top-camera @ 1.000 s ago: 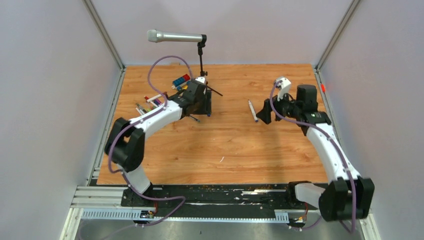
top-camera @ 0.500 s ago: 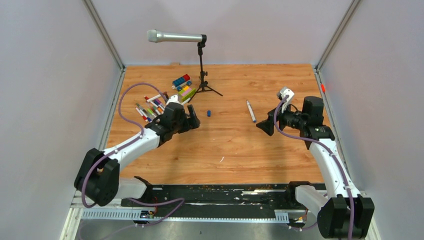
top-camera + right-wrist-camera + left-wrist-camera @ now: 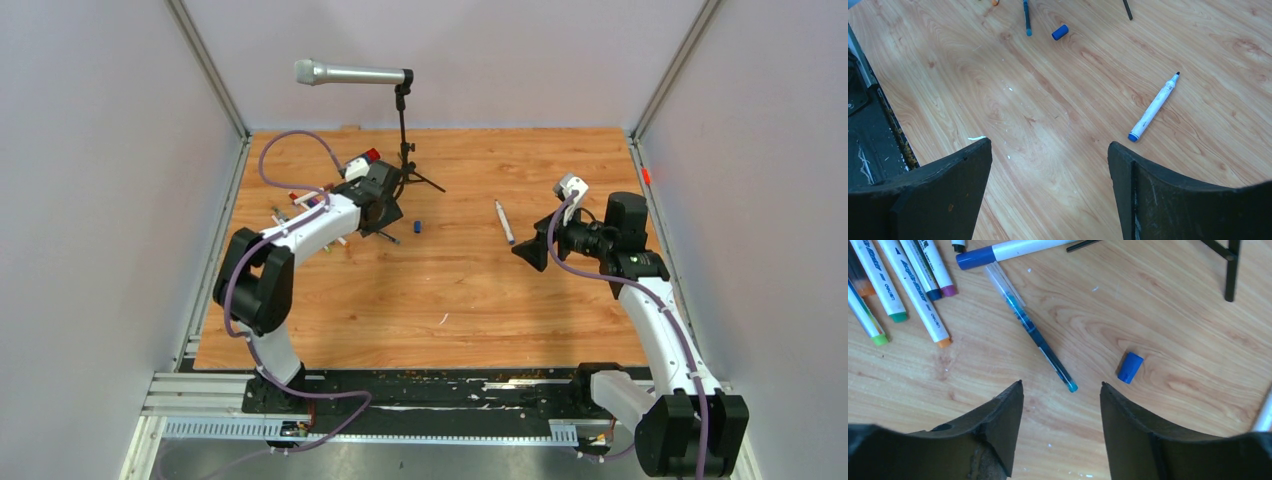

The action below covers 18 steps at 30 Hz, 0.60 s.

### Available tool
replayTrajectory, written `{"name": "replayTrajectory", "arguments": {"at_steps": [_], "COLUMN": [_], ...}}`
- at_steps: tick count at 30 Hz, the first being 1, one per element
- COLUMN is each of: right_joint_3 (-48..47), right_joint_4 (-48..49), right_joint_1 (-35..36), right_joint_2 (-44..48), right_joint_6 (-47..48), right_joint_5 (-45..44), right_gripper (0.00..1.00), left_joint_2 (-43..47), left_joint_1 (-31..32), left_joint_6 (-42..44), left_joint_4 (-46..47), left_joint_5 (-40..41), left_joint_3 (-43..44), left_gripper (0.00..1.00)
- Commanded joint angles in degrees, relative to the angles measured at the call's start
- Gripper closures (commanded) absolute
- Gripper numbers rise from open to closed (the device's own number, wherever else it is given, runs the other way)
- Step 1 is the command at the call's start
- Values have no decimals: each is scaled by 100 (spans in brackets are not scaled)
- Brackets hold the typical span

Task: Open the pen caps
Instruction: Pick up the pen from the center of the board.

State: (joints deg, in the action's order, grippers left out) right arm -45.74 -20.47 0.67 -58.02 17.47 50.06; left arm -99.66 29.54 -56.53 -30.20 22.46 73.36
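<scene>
A loose blue pen cap (image 3: 418, 227) lies on the wooden table, also in the left wrist view (image 3: 1130, 367) and the right wrist view (image 3: 1059, 32). A white pen (image 3: 505, 222) with a bare black tip and a blue end lies apart at mid right (image 3: 1154, 107). Several capped pens (image 3: 300, 210) lie fanned at the left (image 3: 908, 280). A thin blue pen (image 3: 1030, 327) lies just ahead of my left gripper (image 3: 1061, 384), which is open and empty above the table (image 3: 385, 215). My right gripper (image 3: 1049, 143) is open and empty, near the white pen (image 3: 528, 252).
A silver microphone (image 3: 350, 73) on a black tripod stand (image 3: 404, 150) is at the back; one leg (image 3: 1230, 270) is right of the blue cap. Coloured toy blocks (image 3: 370, 156) are partly hidden behind my left wrist. Grey walls enclose the table.
My left arm pulled back toward the near left, then swung out again over the thin blue pen. My right gripper drew back from the white pen, then stayed still.
</scene>
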Motion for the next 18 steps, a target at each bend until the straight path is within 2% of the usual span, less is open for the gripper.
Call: {"name": "replayTrajectory", "arguments": {"at_steps": [1,9,13,18], "right_joint_3": [54,56,56,48], "right_joint_4": [249,254,254,248], "right_joint_1": [-14,-14,-14,-12], "right_joint_2": [41,30,36,28], "right_joint_6": [50,44,45,36], "right_joint_5": [110,94,65,63], "right_gripper": [14,14,14,14], "left_joint_2": [-453,-1191,-1417,-1590], "left_joint_1": [-27,-27,-27,-36], "left_joint_6": [-282,-230,-223,-187], "left_joint_4": [-630,-881,-883,-911], "left_joint_5": [408,569,633,654], "left_joint_3": [507,1167,1240,1303], "left_gripper": [38,44,50,50]}}
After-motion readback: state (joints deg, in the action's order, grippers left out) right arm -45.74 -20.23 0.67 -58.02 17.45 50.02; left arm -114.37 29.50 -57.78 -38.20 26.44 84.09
